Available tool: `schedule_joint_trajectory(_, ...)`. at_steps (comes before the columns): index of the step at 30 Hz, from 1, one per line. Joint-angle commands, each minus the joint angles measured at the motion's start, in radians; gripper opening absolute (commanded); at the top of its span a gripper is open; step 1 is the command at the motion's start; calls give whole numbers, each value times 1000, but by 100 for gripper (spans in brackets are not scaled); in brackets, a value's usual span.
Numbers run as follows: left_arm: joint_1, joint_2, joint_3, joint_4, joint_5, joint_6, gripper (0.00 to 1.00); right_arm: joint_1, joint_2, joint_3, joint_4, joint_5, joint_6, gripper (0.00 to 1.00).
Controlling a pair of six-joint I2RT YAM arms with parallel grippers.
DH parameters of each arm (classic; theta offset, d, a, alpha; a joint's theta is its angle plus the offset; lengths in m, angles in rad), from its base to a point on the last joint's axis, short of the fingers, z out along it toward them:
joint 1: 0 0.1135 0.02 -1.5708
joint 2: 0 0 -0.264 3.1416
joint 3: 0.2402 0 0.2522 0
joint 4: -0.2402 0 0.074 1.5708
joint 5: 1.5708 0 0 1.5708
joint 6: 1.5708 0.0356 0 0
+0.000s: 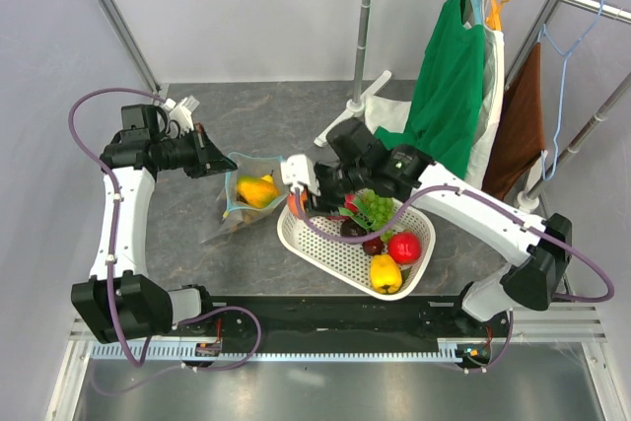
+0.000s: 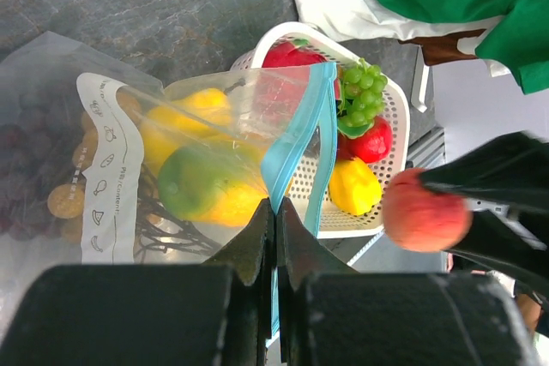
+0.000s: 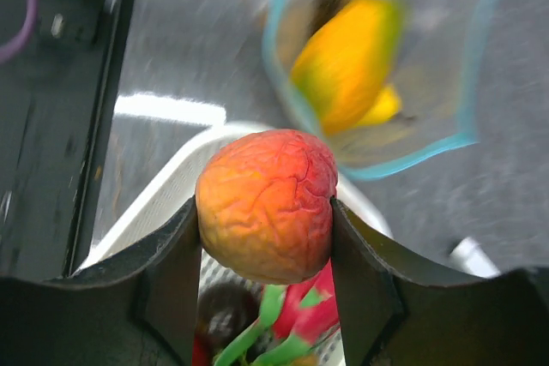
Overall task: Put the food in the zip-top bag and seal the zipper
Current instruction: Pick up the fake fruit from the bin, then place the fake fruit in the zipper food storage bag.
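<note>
Table (image 1: pixel 276 115): grey, marbled surface filling the middle of the top view; the bag and basket sit on it.
Green garment (image 1: pixel 449 86): hangs from a rail at the upper right of the top view.
Basket (image 1: pixel 296 234): white and perforated, centre of the top view, just right of the bag. It holds green grapes (image 2: pixel 364 83), a round red fruit (image 1: pixel 404 246) and a yellow pepper (image 1: pixel 385 273).
Zip-top bag (image 2: pixel 51 83): clear and floppy, left of centre in the top view. Its mouth is held open toward the basket and its lower part lies slumped on the table.
Left gripper (image 2: pixel 275 212): jaws pressed together, pinching the bag's mouth edge at the teal strip and holding it up.
Right gripper (image 1: pixel 299 189): fingers (image 3: pixel 176 272) clamped on either side of the peach, above the basket's left rim.
Mango (image 2: pixel 214 186): yellow and green, inside the bag near the mouth, with a yellow piece (image 2: pixel 184 117) beside it.
Peach (image 3: pixel 268 205): orange-red and wrinkled, held in the air outside the bag, just short of its open mouth.
Brown berry cluster (image 2: pixel 64 199): deeper in the bag, blurred through the plastic.
Zipper (image 2: pixel 296 147): thin teal strip, unsealed, its two sides apart.
</note>
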Motion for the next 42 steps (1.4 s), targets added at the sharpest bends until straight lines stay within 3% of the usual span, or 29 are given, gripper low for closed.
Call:
schedule_joint_trajectory(1,7,-14,67,-7,-4,16,2,-21,85,141,225,-29,286,33)
schedule_joint_trajectory(6,5,-12,71,-19,4,12,2,-22,217,239,363,-22,366,32)
schedule_joint_trajectory(14,5,0,97,-24,44,-14,2,10,369,319,399,-14,397,33)
schedule_joint_trajectory(26,4,17,85,-2,116,-74,2,81,412,337,440,67,354,35)
schedule_joint_trajectory(30,7,20,85,4,146,-93,2,79,427,327,449,162,331,48)
schedule_joint_trajectory(34,27,35,76,6,177,-117,2,90,404,285,452,35,297,51)
schedule_joint_trajectory(37,44,47,77,9,186,-128,2,120,398,273,420,40,245,46)
schedule_joint_trajectory(40,45,47,70,12,196,-136,2,130,427,305,390,102,240,57)
schedule_joint_trajectory(41,47,46,67,12,196,-139,2,128,438,319,385,125,243,72)
schedule_joint_trajectory(42,48,43,62,12,196,-139,2,130,440,322,382,159,245,75)
